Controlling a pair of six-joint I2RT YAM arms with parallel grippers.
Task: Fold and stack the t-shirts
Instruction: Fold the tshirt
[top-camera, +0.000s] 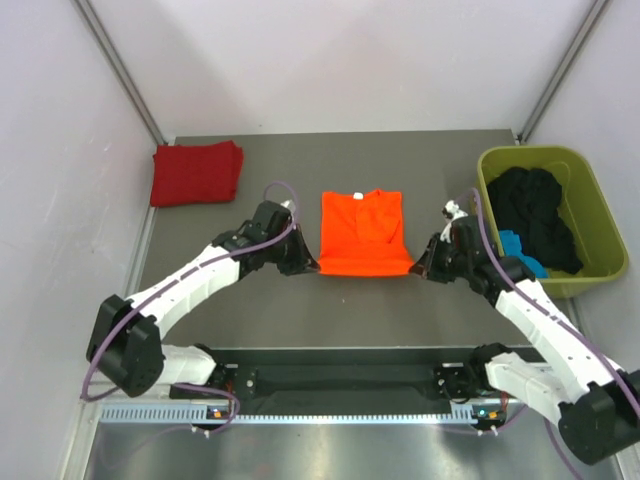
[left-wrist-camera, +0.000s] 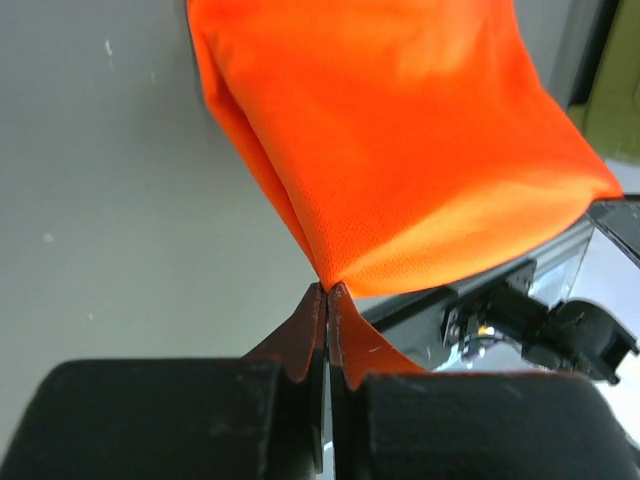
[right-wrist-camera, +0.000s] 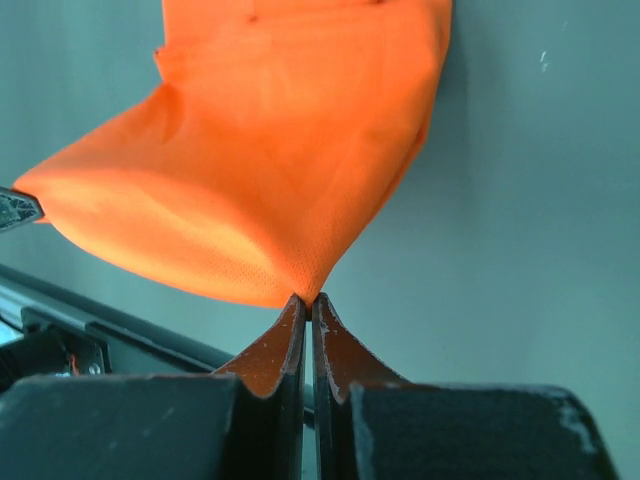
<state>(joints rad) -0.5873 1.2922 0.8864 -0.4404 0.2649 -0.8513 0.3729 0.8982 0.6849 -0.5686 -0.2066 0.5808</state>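
Note:
The bright orange t-shirt (top-camera: 363, 232) lies at the table's middle, its sides folded in, collar at the far end. Its near edge is lifted off the table. My left gripper (top-camera: 312, 267) is shut on the shirt's near left corner (left-wrist-camera: 330, 282). My right gripper (top-camera: 418, 268) is shut on the near right corner (right-wrist-camera: 308, 296). The orange fabric (left-wrist-camera: 400, 140) hangs stretched between the two grippers and sags in the right wrist view (right-wrist-camera: 250, 170). The dark red t-shirt (top-camera: 196, 172) lies folded at the far left of the table.
An olive-green tub (top-camera: 590, 200) at the right edge holds dark and blue clothes (top-camera: 535, 215). The black rail (top-camera: 340, 380) of the arm bases runs along the near edge. White walls enclose the table.

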